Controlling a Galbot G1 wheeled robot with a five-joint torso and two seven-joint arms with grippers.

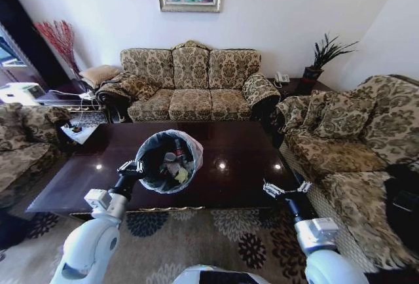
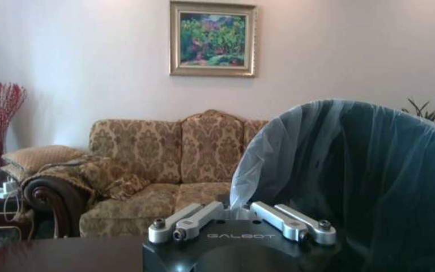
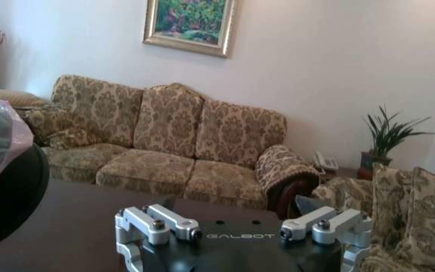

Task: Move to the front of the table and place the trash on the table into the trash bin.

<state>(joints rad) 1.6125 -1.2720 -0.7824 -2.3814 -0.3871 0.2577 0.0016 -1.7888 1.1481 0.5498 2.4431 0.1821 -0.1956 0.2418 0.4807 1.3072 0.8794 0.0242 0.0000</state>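
The trash bin, black with a whitish bag liner, hangs tilted over the front left part of the dark glossy table, its mouth turned toward me. My left gripper is shut on its left rim; in the left wrist view the fingers meet at the liner's edge. The trash lies inside the bin: a bottle with a red label, a white cup and crumpled pieces. My right gripper is open and holds nothing, over the table's front right edge. The bin's side shows in the right wrist view.
A patterned three-seat sofa stands behind the table and another sofa along its right side. An armchair is on the left. A side table with a phone and a plant fills the back right corner. A floral rug lies in front.
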